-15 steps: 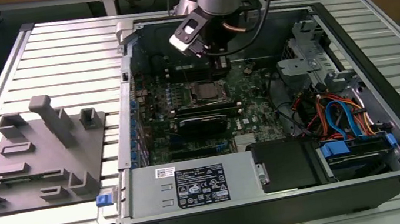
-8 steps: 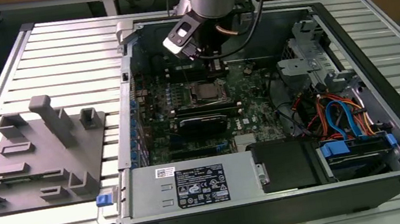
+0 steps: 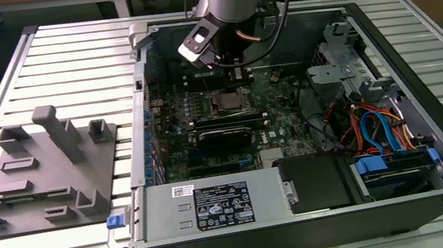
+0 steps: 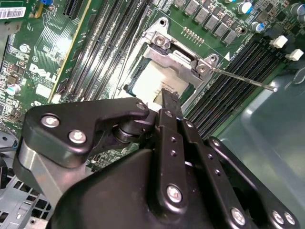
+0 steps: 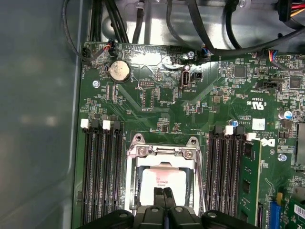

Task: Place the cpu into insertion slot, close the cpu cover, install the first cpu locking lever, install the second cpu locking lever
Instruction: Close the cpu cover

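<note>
**A:** Where's the cpu (image 5: 164, 177) sitting rn?

**B:** It's lying in the insertion slot (image 4: 159, 40) on the motherboard (image 5: 157, 95), pale top showing in both wrist views. The gripper (image 5: 164, 191) is hovering right over it, fingers (image 5: 158, 200) pressing together w/ nothing between them afaict.

**A:** So which step's running?

**B:** Placing looks done, imo, and the cpu cover (image 4: 176, 59) is the thing to deal with now. Can't tell if it's lying fully flat.

**A:** Levers?

**B:** One locking lever (image 4: 238, 77) is sticking out free across the memory slots (image 4: 252, 50), so nothing's latching yet, I reckon.

**A:** What's the move needing?

**B:** Prob. a gentle, straight push on the cover's metal, not the cpu, while staying clear of that lever.
</note>
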Tool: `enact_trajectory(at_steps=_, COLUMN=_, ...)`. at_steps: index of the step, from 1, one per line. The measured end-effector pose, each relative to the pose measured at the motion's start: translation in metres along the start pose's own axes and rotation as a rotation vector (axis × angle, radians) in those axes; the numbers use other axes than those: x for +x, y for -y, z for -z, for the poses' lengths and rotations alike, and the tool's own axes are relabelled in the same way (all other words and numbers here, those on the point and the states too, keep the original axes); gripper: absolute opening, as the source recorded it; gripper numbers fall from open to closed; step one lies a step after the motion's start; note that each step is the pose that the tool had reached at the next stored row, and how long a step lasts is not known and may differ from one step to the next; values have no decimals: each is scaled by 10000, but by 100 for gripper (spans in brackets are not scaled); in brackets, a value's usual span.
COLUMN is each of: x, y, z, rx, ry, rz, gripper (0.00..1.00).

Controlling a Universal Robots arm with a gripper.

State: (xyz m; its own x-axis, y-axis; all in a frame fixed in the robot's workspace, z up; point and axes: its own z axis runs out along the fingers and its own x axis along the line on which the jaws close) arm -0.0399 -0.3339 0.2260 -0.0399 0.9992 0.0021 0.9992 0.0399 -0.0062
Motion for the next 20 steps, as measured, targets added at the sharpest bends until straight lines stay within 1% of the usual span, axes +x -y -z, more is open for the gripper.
enact_trajectory(at_steps=11, x=0, y=4, z=-4, rx=0, ry=0, rz=-2, gripper=10)
enact_trajectory(at_steps=12, x=0, y=16, z=-7, rx=-1, ry=-2, rz=-1, gripper=10)
enact_trajectory(at_steps=16, x=4, y=94, z=-28, rx=0, ry=-1, rz=1, gripper=10)
enact_trajectory(at_steps=20, x=6, y=160, z=-71, rx=-1, ry=-1, rz=1, gripper=10)
